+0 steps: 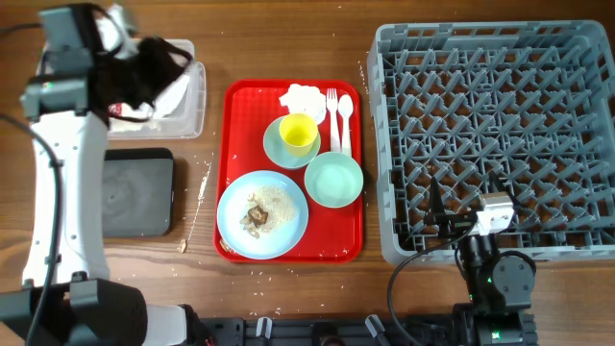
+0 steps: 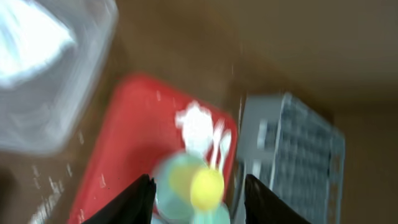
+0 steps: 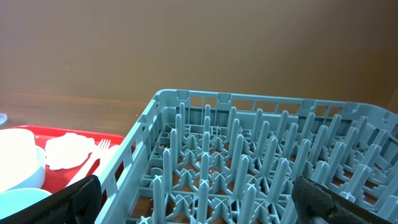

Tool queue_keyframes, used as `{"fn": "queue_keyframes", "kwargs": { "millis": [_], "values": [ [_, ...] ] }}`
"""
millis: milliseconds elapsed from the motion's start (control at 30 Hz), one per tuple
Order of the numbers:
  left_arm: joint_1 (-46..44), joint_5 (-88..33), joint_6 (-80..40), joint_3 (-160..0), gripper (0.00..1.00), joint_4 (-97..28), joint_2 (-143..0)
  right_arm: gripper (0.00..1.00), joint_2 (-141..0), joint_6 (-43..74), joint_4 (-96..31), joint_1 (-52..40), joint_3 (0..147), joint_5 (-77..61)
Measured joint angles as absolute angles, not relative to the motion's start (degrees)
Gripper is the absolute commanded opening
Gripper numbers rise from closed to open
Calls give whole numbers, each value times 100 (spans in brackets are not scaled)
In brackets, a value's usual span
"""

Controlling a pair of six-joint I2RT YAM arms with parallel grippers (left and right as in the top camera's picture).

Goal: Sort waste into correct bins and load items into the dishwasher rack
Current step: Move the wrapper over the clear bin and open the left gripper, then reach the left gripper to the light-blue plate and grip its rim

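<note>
Overhead: straight down, I get the whole table (image 1: 288, 288). Left wrist: high, blurred, angled past clear tub (image 2: 37, 93) toward red tray (image 2: 124, 137) and rack (image 2: 298, 155). Right wrist: low, close, looking across rack. All views share red tray and rack.

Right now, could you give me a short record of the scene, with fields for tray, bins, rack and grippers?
red tray: plate with food scraps, saucer with yellow cup, bowl, fork, spoon, napkin
clear tub: white napkin inside
black tray: nothing visible in it
rack: no dishes
left gripper: half open, above clear tub
right gripper: open, near rack's front edge
</note>
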State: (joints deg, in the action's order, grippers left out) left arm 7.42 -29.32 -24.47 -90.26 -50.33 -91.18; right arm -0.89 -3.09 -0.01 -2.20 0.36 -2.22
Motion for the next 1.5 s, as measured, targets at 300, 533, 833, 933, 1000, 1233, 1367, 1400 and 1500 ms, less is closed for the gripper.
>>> {"fn": "queue_keyframes", "kwargs": {
  "millis": [300, 533, 833, 933, 1000, 1233, 1367, 1400, 1500],
  "values": [
    [220, -2976, -2318, -9015, 20, -7603, -9124, 100, -89, -309, -1, -220, 36, -222],
    [-21, -2196, -2248, -9006, 30, -8667, -9026, 100, -89, -309, -1, -220, 36, -222],
    [-849, -1612, -2318, -8958, 100, -8842, -7363, 100, -89, -309, -1, -220, 36, -222],
    [-1356, -1564, -2379, -8501, 100, -8715, -7008, 100, -89, -309, -1, -220, 36, -222],
    [-1691, -1542, -2456, -8005, 98, -8468, -6982, 100, -89, -309, 1, -220, 36, -222],
    [-2873, -1389, -3579, -5793, 48, -6337, -7105, 100, -89, -309, 1, -220, 36, -204],
    [-3627, -705, -3924, -5496, 39, -5865, -7183, 100, -89, -309, -1, -220, 36, -204],
    [-3876, -290, -4115, -5496, 38, -5839, -7284, 100, -89, -309, -1, -220, 36, -204],
    [-3916, 351, -4665, -5494, 39, -5581, -7588, 100, -89, -309, -1, -220, 36, -204]
  ]
}}
